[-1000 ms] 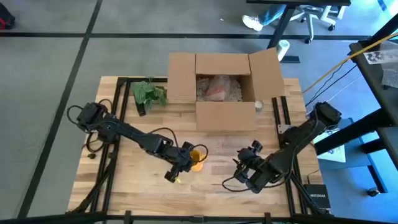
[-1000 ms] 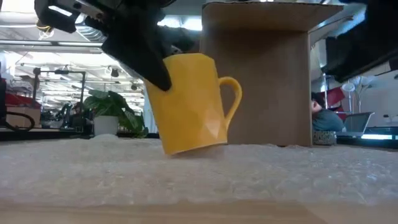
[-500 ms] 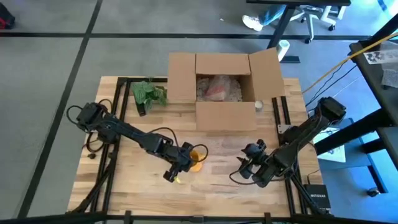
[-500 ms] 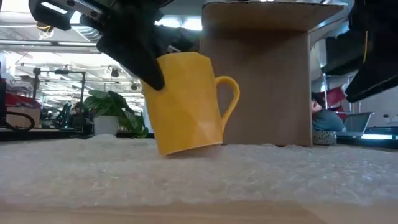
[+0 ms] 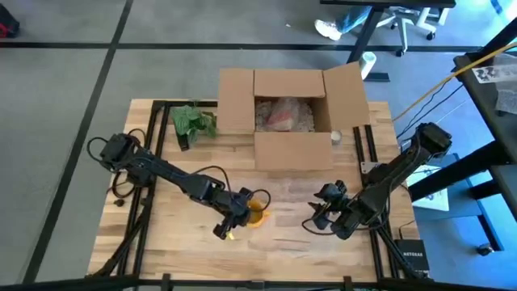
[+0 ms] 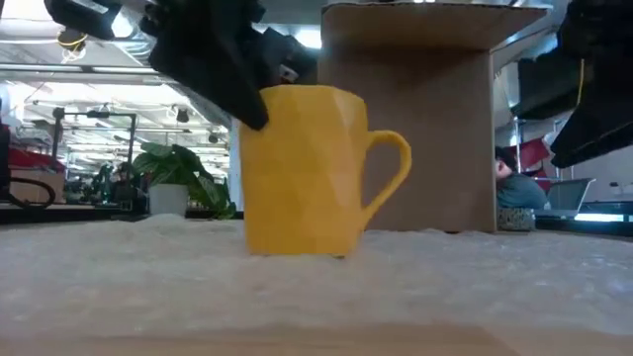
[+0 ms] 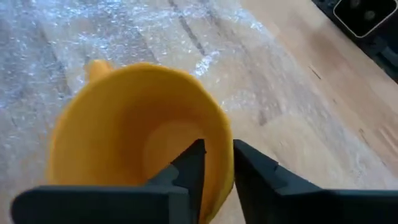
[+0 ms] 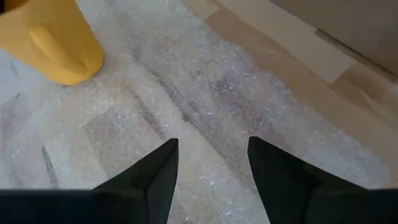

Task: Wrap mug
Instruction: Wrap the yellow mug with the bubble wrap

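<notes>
On crinkly bubble wrap [image 8: 205, 106]: faceted yellow mug [image 6: 302, 170] (upright), rim pinched by left pincer [image 7: 216, 163].

An open cardboard box [image 5: 292, 117] sits at the far middle of the wooden desk [image 5: 145, 250], with crumpled packing and something pinkish inside. Just left of it lies a green leafy plant [image 5: 192, 121]. An office chair [image 5: 400, 16] stands on the floor beyond.

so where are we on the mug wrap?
Done: the yellow mug stands upright on the bubble wrap. In hand: the left gripper pinches its rim, one finger inside, one outside. Left: no wrap is folded over the mug; the right gripper hangs open over the sheet.
</notes>
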You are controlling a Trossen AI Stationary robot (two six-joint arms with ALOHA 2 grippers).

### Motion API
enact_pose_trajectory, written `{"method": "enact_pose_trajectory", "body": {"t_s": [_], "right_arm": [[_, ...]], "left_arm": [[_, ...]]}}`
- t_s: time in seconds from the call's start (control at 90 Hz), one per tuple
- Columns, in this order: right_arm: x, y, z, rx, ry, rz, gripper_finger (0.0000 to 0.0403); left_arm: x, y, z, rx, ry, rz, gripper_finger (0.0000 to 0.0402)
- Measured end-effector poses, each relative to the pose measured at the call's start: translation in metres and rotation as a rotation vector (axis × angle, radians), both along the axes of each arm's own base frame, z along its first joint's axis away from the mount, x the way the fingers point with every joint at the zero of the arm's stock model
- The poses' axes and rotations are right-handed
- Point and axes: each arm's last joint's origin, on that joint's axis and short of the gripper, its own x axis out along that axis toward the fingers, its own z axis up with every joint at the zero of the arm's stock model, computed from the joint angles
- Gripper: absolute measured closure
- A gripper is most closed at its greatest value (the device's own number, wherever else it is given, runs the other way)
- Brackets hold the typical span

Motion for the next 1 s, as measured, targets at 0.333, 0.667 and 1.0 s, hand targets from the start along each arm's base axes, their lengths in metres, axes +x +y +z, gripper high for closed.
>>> {"method": "enact_pose_trajectory", "body": {"t_s": [0.333, 0.667, 1.0], "right_arm": [[-0.011, -0.009, -0.010, 0.025, 0.062, -0.041, 0.0221], [-0.026, -0.024, -0.033, 0.158, -0.006, -0.090, 0.0221], [-0.033, -0.029, -0.042, 0.181, 0.021, -0.150, 0.0221]], "left_arm": [[-0.001, -0.003, 0.004, 0.001, -0.005, 0.003, 0.0305], [-0.002, -0.023, 0.034, 0.065, -0.001, 0.005, 0.0302], [-0.030, -0.029, 0.018, 0.178, 0.218, 0.212, 0.0301]]}}
